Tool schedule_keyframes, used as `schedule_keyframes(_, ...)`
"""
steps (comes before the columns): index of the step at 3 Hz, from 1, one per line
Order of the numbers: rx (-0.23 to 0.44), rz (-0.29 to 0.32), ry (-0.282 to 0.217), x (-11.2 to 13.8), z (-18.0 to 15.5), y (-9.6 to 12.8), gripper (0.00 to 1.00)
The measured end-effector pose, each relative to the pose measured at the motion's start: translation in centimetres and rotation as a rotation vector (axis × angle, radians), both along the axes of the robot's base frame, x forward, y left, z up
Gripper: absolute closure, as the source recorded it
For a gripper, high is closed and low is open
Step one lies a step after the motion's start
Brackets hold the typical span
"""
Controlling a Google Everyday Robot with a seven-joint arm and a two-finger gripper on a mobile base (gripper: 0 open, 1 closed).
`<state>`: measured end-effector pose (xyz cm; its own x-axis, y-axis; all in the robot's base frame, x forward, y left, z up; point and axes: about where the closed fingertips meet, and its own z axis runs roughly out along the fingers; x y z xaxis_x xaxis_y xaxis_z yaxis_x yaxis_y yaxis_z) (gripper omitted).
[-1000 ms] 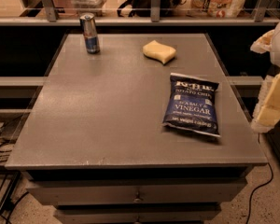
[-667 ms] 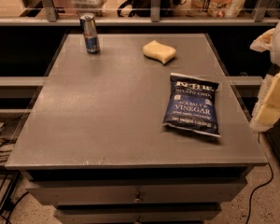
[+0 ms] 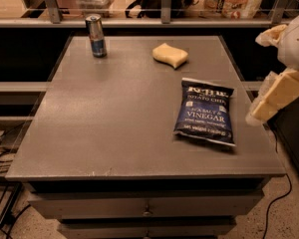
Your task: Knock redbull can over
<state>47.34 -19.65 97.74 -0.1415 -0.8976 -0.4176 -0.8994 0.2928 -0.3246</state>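
Only the arm has shifted since the earlier frames: the can and the other items sit just as they did a second ago, but the approach has begun.

The redbull can [image 3: 96, 35] stands upright near the far left corner of the grey table [image 3: 114, 118], close to the back edge and with bare tabletop on every side. Being tall and slim on a small base, it probably needs only a sideways push high on its body to tip. The free space in front of it and to its right gives it room to fall and roll without hitting anything.

Further along the back of the table, well apart from the can, lies a yellow sponge [image 3: 170, 55]. Nearer the front right lies a blue chip bag [image 3: 206, 111], flat on its back with the label up. Both sit roughly between the can and the arm, so a low, straight sweep across the table could drag them. A path that rises over them or passes behind the sponge looks safer.

The gripper [image 3: 279, 91] hangs off the right edge of the table, just beyond the chip bag and above the tabletop, far from the can across the table's whole width. It holds nothing, and it is wide open. It is already moving, but most of the reach is yet to be made.
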Motion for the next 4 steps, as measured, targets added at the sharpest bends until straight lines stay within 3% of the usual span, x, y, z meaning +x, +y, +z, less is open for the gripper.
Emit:
schedule_keyframes(1, 0.075, 0.019, -0.089, 4.0, 0.4, 1.8, 0.0)
schedule_keyframes(2, 0.075, 0.019, -0.089, 4.0, 0.4, 1.8, 0.0)
schedule_keyframes(3, 0.116, -0.012, -0.078, 4.7, -0.1, 2.8, 0.0)
schedule_keyframes(4, 0.172, -0.032, -0.064, 7.1, -1.2, 6.2, 0.0)
